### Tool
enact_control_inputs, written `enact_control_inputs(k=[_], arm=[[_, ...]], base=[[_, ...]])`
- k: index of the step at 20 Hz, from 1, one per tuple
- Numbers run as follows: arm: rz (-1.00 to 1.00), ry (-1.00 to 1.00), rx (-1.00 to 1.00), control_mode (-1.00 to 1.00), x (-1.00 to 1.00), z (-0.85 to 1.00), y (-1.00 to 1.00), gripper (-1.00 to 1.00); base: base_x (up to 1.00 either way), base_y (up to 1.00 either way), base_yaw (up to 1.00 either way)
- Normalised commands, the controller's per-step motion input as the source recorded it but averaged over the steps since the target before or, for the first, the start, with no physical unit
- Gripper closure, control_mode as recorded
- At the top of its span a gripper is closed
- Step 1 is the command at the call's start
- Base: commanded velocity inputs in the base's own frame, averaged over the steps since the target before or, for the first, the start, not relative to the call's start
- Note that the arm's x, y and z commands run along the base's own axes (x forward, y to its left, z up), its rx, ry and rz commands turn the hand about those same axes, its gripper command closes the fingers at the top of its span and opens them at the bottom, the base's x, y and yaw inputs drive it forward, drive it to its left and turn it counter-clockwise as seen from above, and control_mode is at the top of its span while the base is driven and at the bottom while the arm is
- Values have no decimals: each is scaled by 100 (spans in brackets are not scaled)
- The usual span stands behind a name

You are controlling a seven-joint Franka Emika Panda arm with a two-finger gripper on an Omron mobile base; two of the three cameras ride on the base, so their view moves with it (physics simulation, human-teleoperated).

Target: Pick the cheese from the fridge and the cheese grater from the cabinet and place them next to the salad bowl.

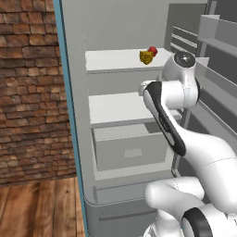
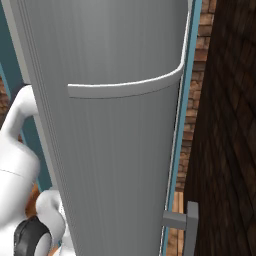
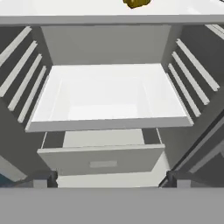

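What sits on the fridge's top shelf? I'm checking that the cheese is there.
The cheese sits on the top shelf, near its right end, with a small red ball close behind it, partly covered.

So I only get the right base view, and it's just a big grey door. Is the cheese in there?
Observer: Yes. In the left base view the cheese sits on the fridge's top white shelf.
Operator: Is anything next to it?
Observer: A small red ball is right beside it, on its far right side.
Operator: Are the fingers holding it yet?
Observer: No. In the hand view the two fingers stand wide apart with nothing between them, and the cheese is up at the top edge, on the shelf above.
Operator: What's under the cheese shelf?
Observer: A second white shelf, then a grey drawer below that.
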Motion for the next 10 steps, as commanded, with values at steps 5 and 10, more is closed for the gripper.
enact_control_inputs(k=[5, 10], arm=[[-7, -9, 0, -100, 10, 41, 0, -100], [-3, -11, -1, -100, 13, 41, -2, -100]], base=[[0, 0, 0], [0, 0, 0]])
